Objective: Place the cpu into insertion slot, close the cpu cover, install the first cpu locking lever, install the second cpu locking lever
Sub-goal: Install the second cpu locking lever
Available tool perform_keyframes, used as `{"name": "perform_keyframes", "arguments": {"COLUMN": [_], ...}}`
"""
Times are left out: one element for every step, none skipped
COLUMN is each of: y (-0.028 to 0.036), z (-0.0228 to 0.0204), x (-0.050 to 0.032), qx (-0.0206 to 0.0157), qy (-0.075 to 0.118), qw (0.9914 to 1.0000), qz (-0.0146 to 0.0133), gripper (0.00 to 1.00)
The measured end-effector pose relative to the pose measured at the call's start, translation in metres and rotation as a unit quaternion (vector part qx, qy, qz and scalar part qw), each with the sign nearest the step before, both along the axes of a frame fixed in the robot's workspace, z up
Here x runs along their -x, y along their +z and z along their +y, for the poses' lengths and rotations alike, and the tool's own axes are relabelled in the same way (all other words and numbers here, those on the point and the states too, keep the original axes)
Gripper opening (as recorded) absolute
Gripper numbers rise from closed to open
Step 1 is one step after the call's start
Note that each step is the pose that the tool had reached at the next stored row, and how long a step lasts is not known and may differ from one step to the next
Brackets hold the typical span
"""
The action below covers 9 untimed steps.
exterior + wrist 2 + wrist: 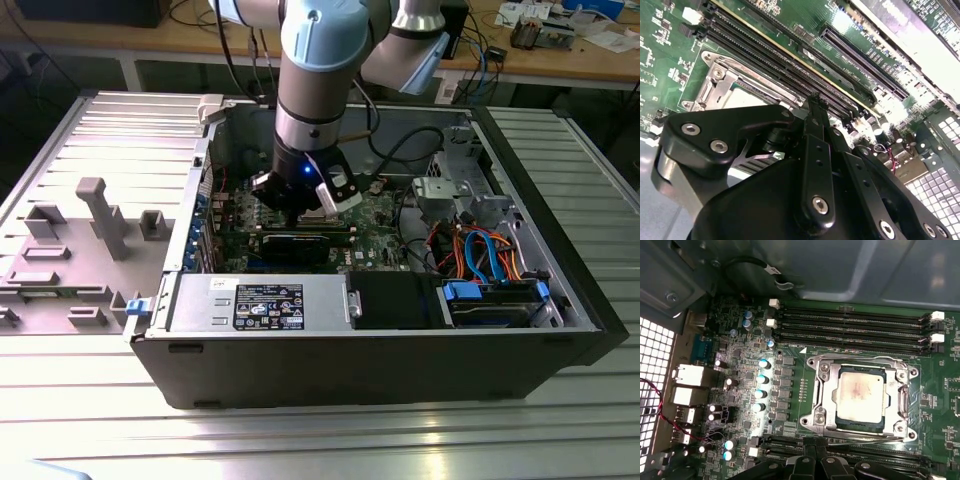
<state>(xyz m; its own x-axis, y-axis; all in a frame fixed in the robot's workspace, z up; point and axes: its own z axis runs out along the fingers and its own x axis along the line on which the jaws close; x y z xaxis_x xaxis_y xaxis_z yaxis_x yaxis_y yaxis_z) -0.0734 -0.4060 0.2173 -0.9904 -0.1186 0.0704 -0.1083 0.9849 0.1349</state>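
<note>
The cpu point(861, 396) lies flat, shiny top up, under the closed cpu cover point(822, 390). The claw point(815, 452) hovers nearby, fingers pinched narrow, holding nothing.

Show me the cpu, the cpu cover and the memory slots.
cpu point(860, 395), first wrist view, middle of its metal top.
cpu cover point(823, 390), first wrist view, side bar of the frame.
memory slots point(850, 325), first wrist view, middle of the row.

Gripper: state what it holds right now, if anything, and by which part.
Nothing is held. The gripper hangs above the motherboard with nothing between its fingertips; the cpu already sits in the insertion slot under the closed cpu cover.
</note>
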Motion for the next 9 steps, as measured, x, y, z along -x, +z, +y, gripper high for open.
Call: {"name": "perform_keyframes", "arguments": {"y": [-0.0001, -0.0002, -0.0004, -0.0005, -0.0006, -0.0008, -0.0009, -0.001, -0.001], "z": [0.0, 0.0, 0.0, 0.0, 0.0, 0.0, 0.0, 0.0, 0.0], "x": [0.0004, 0.0008, 0.0011, 0.0014, 0.0016, 0.002, 0.0021, 0.0021, 0.0021], "qx": [-0.0002, -0.0004, -0.0005, -0.0007, -0.0007, -0.0009, -0.0009, -0.0017, -0.0022], "qy": [0.0, 0.0, 0.0, 0.0, 0.0, 0.0, 0.001, 0.0, 0.0], "qw": [1.0, 1.0, 1.0, 1.0, 1.0, 1.0, 1.0, 1.0, 1.0], "qz": [0.0, 0.0, 0.0, 0.0, 0.0, 0.0001, 0.0001, 0.0001, 0.0001], "gripper": [0.11, 0.11, 0.11, 0.11, 0.11, 0.11, 0.11, 0.11, 0.11]}}
